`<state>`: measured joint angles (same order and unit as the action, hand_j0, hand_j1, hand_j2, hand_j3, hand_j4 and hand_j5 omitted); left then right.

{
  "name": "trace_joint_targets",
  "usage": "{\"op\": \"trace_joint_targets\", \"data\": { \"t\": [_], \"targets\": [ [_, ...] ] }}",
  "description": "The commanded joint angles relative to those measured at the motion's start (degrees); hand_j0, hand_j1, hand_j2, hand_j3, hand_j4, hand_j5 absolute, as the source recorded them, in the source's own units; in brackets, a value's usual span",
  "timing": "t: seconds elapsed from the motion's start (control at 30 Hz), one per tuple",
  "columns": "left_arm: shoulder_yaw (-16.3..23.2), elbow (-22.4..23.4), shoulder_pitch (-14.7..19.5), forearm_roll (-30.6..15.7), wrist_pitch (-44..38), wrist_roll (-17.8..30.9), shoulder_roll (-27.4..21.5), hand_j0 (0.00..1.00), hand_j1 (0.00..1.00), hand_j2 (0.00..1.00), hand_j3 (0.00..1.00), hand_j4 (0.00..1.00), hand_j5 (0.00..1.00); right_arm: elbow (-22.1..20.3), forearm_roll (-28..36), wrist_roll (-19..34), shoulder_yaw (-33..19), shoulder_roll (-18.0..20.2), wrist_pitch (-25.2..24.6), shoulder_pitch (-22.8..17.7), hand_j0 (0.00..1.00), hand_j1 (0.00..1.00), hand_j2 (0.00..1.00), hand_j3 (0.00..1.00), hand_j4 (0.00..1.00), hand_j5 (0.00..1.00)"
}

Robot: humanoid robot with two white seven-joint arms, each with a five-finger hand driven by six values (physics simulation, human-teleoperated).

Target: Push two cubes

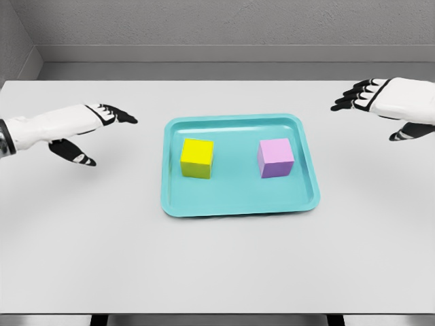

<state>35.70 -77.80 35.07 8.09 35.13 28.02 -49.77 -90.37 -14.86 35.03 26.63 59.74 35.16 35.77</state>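
Note:
A yellow cube (197,157) and a pink-purple cube (276,157) stand side by side, apart, on a teal tray (238,204) in the middle of the white table. My left hand (102,132) hovers left of the tray, fingers spread and pointing toward it, thumb hanging below, holding nothing. My right hand (377,109) is at the far right, above and right of the tray, fingers extended leftward, also holding nothing. Neither hand touches a cube or the tray.
The white table (217,272) stretches wide around the tray, with its front edge at the bottom of the view. A grey wall runs behind the table's far edge.

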Motion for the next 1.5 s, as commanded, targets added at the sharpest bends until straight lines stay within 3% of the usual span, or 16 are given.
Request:
{"op": "trace_joint_targets", "data": {
  "t": [0.0,0.13,0.17,0.2,0.27,0.3,0.33,0.37,0.43,0.57,0.73,0.9,1.23,1.47],
  "targets": [
    [1.1,0.9,0.0,-0.3,-0.1,0.0,0.5,1.00,1.00,1.00,1.00,1.00,1.00,-0.2,0.2,0.0,0.0,-0.2,-0.2,0.0,1.00,1.00,1.00,1.00,1.00,1.00],
    [1.2,-1.6,1.8,0.1,-0.1,7.0,2.5,1.00,1.00,1.00,1.00,1.00,1.00,-0.4,0.4,0.0,0.3,-0.2,-0.2,0.1,1.00,1.00,1.00,1.00,1.00,1.00],
    [1.3,-1.7,2.7,0.2,-0.1,7.0,3.8,0.95,0.95,0.95,0.95,0.95,0.95,-0.6,-0.1,0.0,2.6,-0.2,-0.2,0.3,1.00,1.00,1.00,1.00,1.00,1.00],
    [1.3,-1.7,3.1,0.2,-0.1,7.0,3.9,0.80,0.80,0.80,0.80,0.80,0.80,-0.6,-3.1,0.0,5.8,-0.7,-0.2,1.0,0.90,0.90,0.90,0.90,0.90,0.90],
    [1.3,-1.1,3.7,0.3,-0.1,7.0,5.9,0.58,0.58,0.58,0.58,0.58,0.58,-0.6,-5.4,0.0,9.7,-1.4,-0.2,1.2,0.33,0.33,0.33,0.33,0.33,0.33],
    [1.3,-0.9,3.9,1.4,-0.1,7.0,6.7,0.49,0.49,0.49,0.49,0.49,0.49,-0.5,-5.5,0.0,9.8,-1.5,-0.2,1.3,0.19,0.19,0.19,0.19,0.19,0.19],
    [1.4,-0.2,4.1,1.4,-0.1,7.0,7.4,0.44,0.44,0.44,0.44,0.44,0.44,-0.5,-6.7,0.0,10.5,-1.9,-0.2,1.3,0.18,0.18,0.18,0.18,0.18,0.18],
    [2.0,1.1,5.3,1.9,-0.1,7.0,8.3,0.36,0.36,0.36,0.36,0.36,0.36,-0.4,-11.9,0.0,12.1,-4.0,-0.2,1.9,0.12,0.12,0.12,0.12,0.12,0.12],
    [2.1,1.4,5.6,2.7,-0.1,7.0,9.3,0.34,0.34,0.34,0.34,0.34,0.34,0.0,-14.8,0.0,13.1,-5.3,-0.2,2.0,0.04,0.04,0.04,0.04,0.04,0.04],
    [2.9,1.2,5.7,2.7,-0.1,7.0,11.7,0.34,0.34,0.34,0.34,0.34,0.34,1.2,-18.4,0.0,13.1,-9.0,-0.2,2.1,0.00,0.00,0.00,0.00,0.00,0.00],
    [3.1,0.6,6.1,2.7,-0.1,7.0,12.3,0.34,0.34,0.34,0.34,0.34,0.34,4.8,-20.0,0.0,16.5,-12.7,-0.2,5.6,0.00,0.00,0.00,0.00,0.00,0.00],
    [3.9,0.9,6.1,2.8,-0.1,7.0,13.1,0.34,0.34,0.34,0.34,0.34,0.34,5.5,-20.6,0.0,17.4,-14.0,-0.2,5.8,0.00,0.00,0.00,0.00,0.00,0.00],
    [5.8,1.1,6.0,5.3,-0.1,7.0,15.8,0.34,0.34,0.34,0.34,0.34,0.34,12.5,-22.5,0.0,18.4,-16.3,-0.2,7.0,0.00,0.00,0.00,0.00,0.00,0.00],
    [6.0,1.1,6.2,6.4,-0.1,7.0,17.3,0.34,0.34,0.34,0.34,0.34,0.34,12.9,-22.5,0.0,18.5,-17.9,-0.2,7.2,0.00,0.00,0.00,0.00,0.00,0.00]
  ]
}}
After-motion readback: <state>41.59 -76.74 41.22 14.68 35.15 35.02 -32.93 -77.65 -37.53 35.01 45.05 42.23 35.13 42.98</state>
